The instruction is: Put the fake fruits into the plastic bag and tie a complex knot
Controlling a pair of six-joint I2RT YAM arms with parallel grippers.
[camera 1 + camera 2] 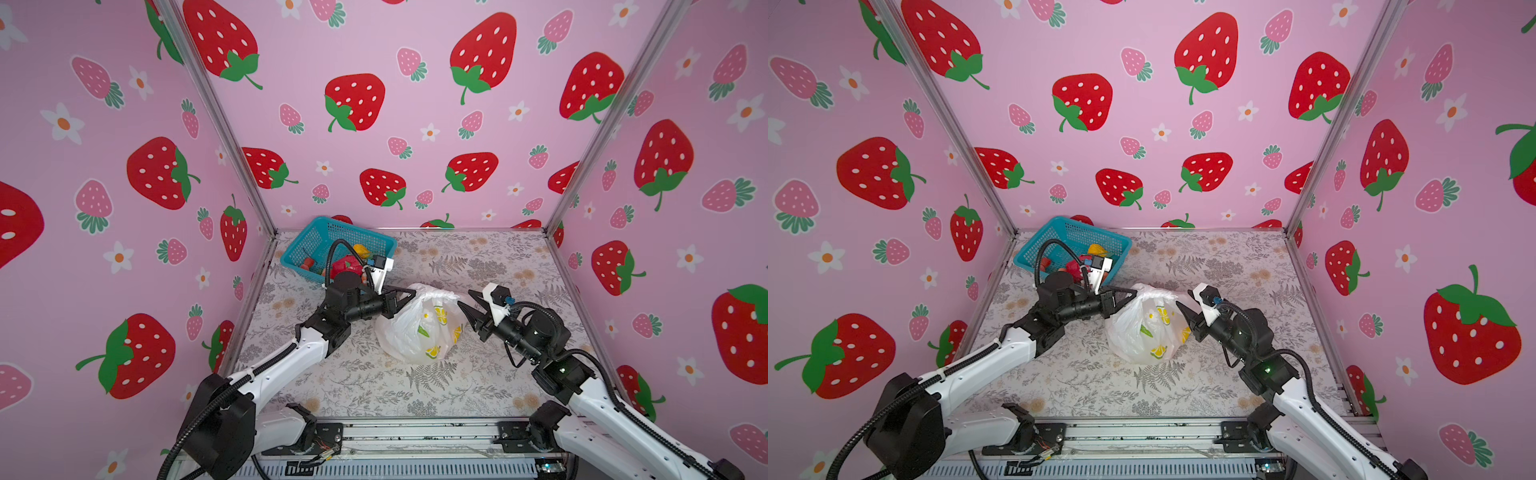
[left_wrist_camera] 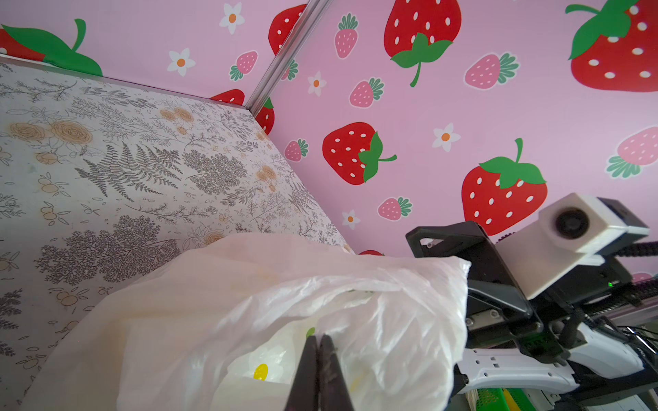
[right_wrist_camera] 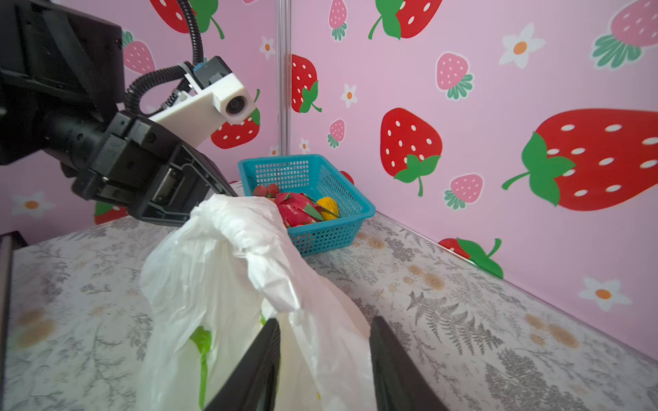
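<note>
The plastic bag (image 1: 419, 328) sits mid-table between my two pincers: thin, crinkly, translucent white film, bulging and rounded, printed with lemon slices, green leaves and white flowers. Its top is gathered into a wrinkled, rope-like bunch (image 3: 249, 227) leaning toward my left side.

My left pincer (image 1: 409, 294) has its black tapered fingers pressed together; in the left wrist view their tips (image 2: 318, 350) meet against the film near the bag's top. Whether film is actually pinched between them, I cannot tell.

My right pincer (image 1: 467, 301) stands apart, jaws spread, just beside the bag's right flank. In the right wrist view its two flat black fingers (image 3: 265, 359) straddle a fold of film without closing on it.

Behind the left arm, the teal mesh basket (image 1: 320, 237) rests tilted at the back-left corner. Glossy fake fruits (image 3: 299, 210) lie inside: pink dragon fruit, yellow lemon, small red strawberries.

Table (image 1: 478, 386): matte sheet, grey fern and tan flower print.
</note>
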